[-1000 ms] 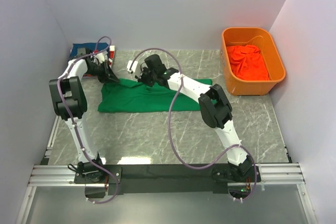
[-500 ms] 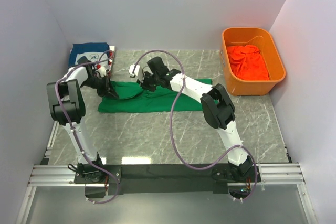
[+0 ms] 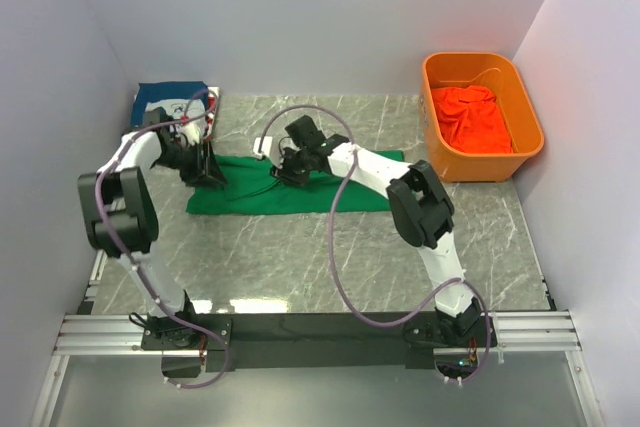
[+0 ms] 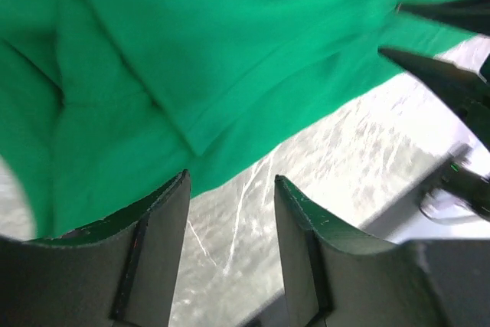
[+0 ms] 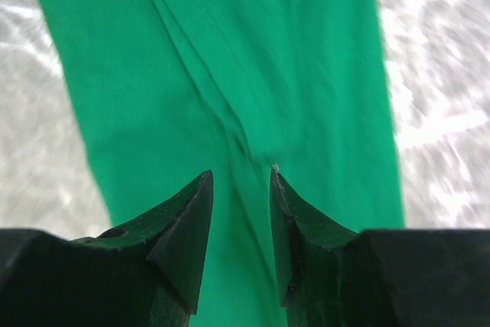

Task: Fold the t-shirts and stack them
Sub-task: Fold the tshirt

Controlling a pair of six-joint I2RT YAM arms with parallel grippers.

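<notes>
Green t-shirt [image 3: 290, 195] lies flat; left hand [image 4: 231, 178] and right hand [image 5: 240, 171] both open over it

A grey-veined marble table [image 3: 300, 257] fills the middle of the frame, boxed in by plain pale panels: a back wall [image 3: 300, 17] across the top, a left wall [image 3: 45, 127] and a right wall [image 3: 595, 147] slanting down either side. The light is soft and even, with faint shadows. A silver aluminium rail [image 3: 330, 329] runs along the table's near edge, at the bottom.
</notes>
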